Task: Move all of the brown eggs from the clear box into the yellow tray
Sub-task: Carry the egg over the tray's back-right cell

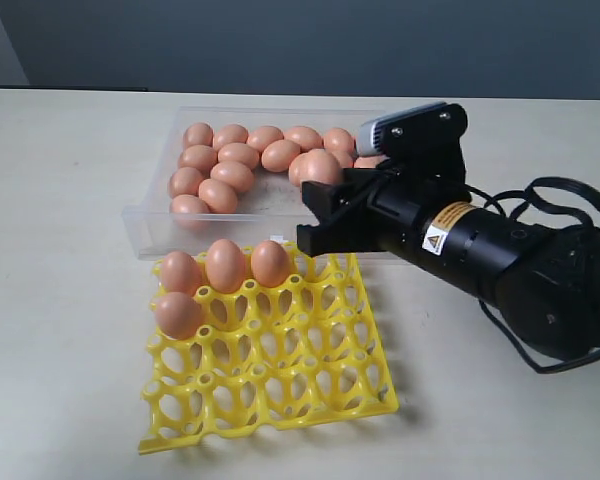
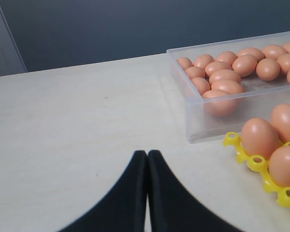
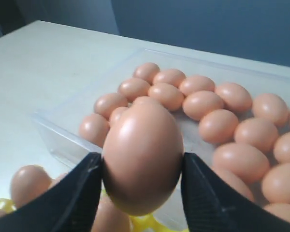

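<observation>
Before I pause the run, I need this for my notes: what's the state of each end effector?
Left end effector: closed, holding nothing.
Right end effector: closed on a brown egg.

Yellow tray (image 1: 270, 400): four cups at the far-left corner are filled by brown eggs (image 1: 226, 265), three in the far row and one in the next; all other cups are open from above. Clear box (image 1: 145, 225): low walls, loose eggs (image 1: 238, 155) packed touching along the far side and left end, a bare strip by the near wall. Right claw (image 3: 142, 179) with held egg (image 3: 142, 154) and black arm (image 1: 500, 250) block the box's near-right corner; the surface (image 1: 60, 300) to the left is bare.
</observation>
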Tool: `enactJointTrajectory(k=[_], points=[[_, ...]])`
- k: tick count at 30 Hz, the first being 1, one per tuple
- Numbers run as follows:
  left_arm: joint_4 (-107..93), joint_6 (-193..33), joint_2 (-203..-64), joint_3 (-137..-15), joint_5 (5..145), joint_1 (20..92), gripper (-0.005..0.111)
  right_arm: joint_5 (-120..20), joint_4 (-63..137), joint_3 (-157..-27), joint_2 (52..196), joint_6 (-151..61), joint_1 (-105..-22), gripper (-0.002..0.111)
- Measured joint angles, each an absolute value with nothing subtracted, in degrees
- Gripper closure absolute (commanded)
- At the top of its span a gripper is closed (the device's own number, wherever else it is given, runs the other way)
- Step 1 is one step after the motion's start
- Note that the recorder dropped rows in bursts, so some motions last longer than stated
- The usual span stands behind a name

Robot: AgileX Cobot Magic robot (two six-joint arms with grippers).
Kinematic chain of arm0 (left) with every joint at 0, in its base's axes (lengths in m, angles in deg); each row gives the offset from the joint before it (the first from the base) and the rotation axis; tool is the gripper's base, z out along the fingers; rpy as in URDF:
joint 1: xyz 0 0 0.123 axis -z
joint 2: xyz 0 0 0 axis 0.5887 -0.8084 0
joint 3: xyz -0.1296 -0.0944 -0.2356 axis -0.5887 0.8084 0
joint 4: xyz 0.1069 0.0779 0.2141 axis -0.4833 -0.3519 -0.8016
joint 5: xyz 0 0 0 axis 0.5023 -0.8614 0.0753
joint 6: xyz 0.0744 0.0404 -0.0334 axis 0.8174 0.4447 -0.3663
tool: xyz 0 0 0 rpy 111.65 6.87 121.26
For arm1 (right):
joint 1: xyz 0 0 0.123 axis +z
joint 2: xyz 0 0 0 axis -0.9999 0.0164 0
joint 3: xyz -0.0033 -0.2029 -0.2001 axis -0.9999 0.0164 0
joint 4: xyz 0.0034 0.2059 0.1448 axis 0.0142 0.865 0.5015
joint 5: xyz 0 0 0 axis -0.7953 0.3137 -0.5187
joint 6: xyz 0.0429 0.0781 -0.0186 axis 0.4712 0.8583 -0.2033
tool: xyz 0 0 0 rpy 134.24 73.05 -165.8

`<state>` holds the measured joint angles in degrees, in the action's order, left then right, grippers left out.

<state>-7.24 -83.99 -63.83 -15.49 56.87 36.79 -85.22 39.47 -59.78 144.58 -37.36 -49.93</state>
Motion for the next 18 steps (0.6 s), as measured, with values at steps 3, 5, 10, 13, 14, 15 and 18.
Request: enactJointTrajectory(k=[3,5,10,13,14,15,18], points=[[-7.24,-83.99,-63.83,-15.49,56.87,36.79,0.106,-89.96,36.84,-59.78,144.82,-36.78,-49.04,0.108],[-7.24,-83.99,-63.83,-15.49,56.87,36.79,0.106,-94.15,36.84,-59.78,145.96,-35.99,-49.04,0.108],[-7.24,-83.99,-63.83,-15.49,56.87,36.79,0.106,-98.35,37.38,-59.78,150.9,-35.36,-49.04,0.108],[-7.24,-83.99,-63.83,-15.49,56.87,36.79,0.106,-99.02,37.38,-59.78,153.61,-35.25,-49.04,0.108],[-7.24,-83.99,-63.83,-15.49,56.87,36.79,0.106,-99.48,37.38,-59.78,154.31,-35.25,-49.04,0.108],[-7.24,-83.99,-63.83,-15.49,56.87,36.79,0.106,-99.8,37.38,-59.78,154.68,-35.25,-49.04,0.108],[-7.24,-83.99,-63.83,-15.49,56.87,36.79,0.106,-99.97,37.62,-59.78,155.81,-34.88,-49.04,0.108]])
